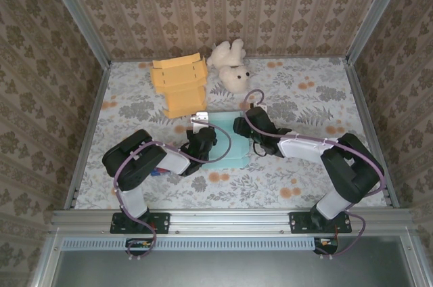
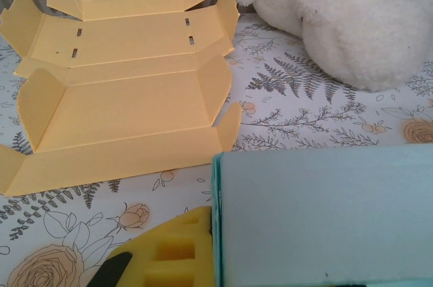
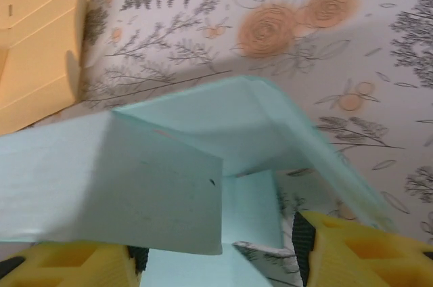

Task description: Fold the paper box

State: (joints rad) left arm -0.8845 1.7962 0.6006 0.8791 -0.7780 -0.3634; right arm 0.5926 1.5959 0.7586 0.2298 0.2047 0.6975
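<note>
Closest to the lenses is the pale teal paper box (image 2: 318,219), its raised wall filling the lower right of the left wrist view. In the right wrist view (image 3: 135,192) its flaps stand half-raised at odd angles. It sits on the flowered table (image 1: 304,97) in the middle, between the two arms.

The left claw (image 1: 203,139) is at the box's left side. One yellow pad (image 2: 169,256) lies against the wall's edge and the other is hidden, so I cannot tell whether it pinches the card. The right claw (image 1: 242,126) is spread wide, its pads (image 3: 365,253) set well apart with a loose flap between them, holding nothing.

The likely trouble is that thin card creases off its score line if a pad pushes mid-panel. An unpinned flap may spring back. The whole box may also skate across the smooth cover if only one side is steadied.

Behind lie a flat orange-yellow box blank (image 2: 128,104) and a white plush toy (image 2: 352,23), near enough to be nudged.

No brand, label or writing is readable. The blank shows only small cut slots.
</note>
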